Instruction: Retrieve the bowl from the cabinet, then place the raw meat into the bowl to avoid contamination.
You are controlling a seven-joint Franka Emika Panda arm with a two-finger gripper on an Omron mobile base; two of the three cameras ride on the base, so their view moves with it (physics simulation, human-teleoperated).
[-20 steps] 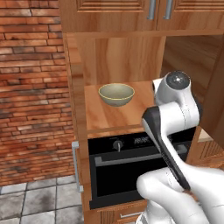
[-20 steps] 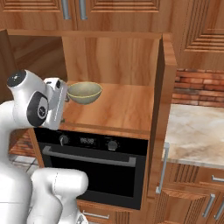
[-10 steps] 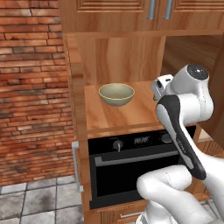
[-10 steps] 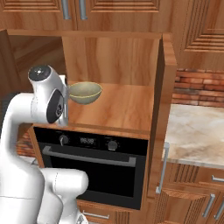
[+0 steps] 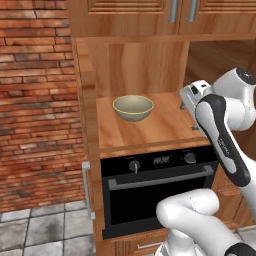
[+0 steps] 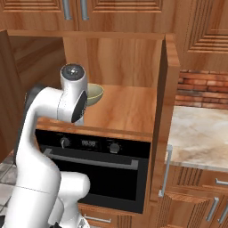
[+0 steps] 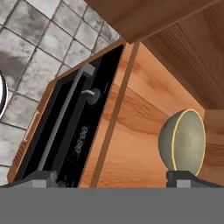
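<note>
In the left base view, the round, shallow, pale olive-beige ceramic bowl (image 5: 133, 108) sat upright on the open shelf of the reddish-brown wooden cabinet (image 5: 150, 127), above the black built-in oven (image 5: 157, 195). The right base view showed the white arm (image 6: 73, 95) partly hiding the bowl (image 6: 94, 94). In the hand view, the bowl (image 7: 182, 140) showed its thin yellowish rim; the jaws stood spread apart, holding nothing.

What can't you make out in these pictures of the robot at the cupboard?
- Bowl: in the right base view the arm covers its left part; in the left base view its inside is in sight and empty.
- Gripper: in the hand view only the fingertips show, cut by the bottom edge; they stand wide apart.
- Oven display: too small to read.
</note>
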